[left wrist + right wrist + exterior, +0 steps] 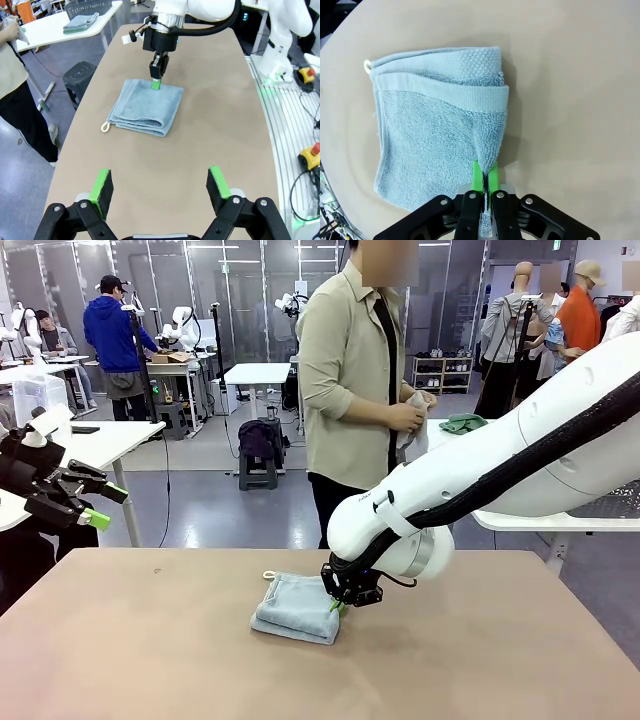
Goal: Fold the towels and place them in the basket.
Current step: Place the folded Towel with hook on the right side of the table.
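Blue-grey towel [435, 135] lay folded mid-frame, lower edge pinched by right gripper [485, 181] at bottom centre; left gripper [160, 184] stood wide apart.

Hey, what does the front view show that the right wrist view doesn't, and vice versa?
Front view: the person holding a white towel, a green towel behind, and the open left gripper. Right wrist view: green pads pinching the blue towel at its edge. Both: the folded blue towel on the tan table, the right gripper shut on it.
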`<state>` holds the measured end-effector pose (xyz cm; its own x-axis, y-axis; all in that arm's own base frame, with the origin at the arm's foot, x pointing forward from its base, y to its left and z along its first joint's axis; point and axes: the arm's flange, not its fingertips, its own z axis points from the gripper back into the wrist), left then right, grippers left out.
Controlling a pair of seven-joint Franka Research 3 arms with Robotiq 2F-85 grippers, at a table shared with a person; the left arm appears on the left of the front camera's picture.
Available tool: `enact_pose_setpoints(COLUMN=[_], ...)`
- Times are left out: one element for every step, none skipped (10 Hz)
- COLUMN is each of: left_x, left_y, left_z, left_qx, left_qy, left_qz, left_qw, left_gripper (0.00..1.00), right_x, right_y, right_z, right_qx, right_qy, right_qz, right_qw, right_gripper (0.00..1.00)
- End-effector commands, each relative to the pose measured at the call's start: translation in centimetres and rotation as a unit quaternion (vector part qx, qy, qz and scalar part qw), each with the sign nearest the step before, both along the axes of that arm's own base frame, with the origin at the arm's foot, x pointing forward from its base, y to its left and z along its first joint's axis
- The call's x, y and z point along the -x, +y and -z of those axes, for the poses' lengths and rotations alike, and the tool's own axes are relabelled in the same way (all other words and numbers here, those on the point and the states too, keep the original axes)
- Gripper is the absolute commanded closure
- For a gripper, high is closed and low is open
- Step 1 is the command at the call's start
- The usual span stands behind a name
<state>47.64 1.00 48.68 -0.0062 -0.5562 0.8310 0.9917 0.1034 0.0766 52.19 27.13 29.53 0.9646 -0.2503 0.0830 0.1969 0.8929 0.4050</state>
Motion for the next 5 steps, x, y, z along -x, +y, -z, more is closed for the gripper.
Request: enact_pose_setpoints(left_x=[0.0, 0.0, 0.0, 0.0, 0.0], left_y=[0.0, 0.0, 0.0, 0.0, 0.0], left_z=[0.0, 0.0, 0.0, 0.0, 0.0], left_qx=[0.001, 0.001, 0.001, 0.001, 0.001], left_qy=[-0.005, -0.005, -0.005, -0.005, -0.005], left_qz=[0.004, 0.004, 0.004, 0.004, 0.004], left_qw=[1.0, 1.0, 1.0, 1.0, 1.0], left_gripper=[0.05, 0.05, 0.05, 0.05, 0.05], right_x=[-0.3, -0.8, -1.3, -1.6, -1.7], right_y=[-0.9, -2.1, -3.8, -5.4, -7.1], right_z=[-0.6, -1.2, -1.8, -2.2, -2.7], right_qx=[0.024, 0.038, 0.058, 0.071, 0.081], right_qy=[-0.009, -0.018, -0.024, -0.028, -0.033], right_qz=[0.004, 0.007, -0.007, -0.004, -0.009], right_qw=[1.0, 0.999, 0.998, 0.997, 0.996], right_gripper=[0.96, 0.96, 0.96, 0.96, 0.96])
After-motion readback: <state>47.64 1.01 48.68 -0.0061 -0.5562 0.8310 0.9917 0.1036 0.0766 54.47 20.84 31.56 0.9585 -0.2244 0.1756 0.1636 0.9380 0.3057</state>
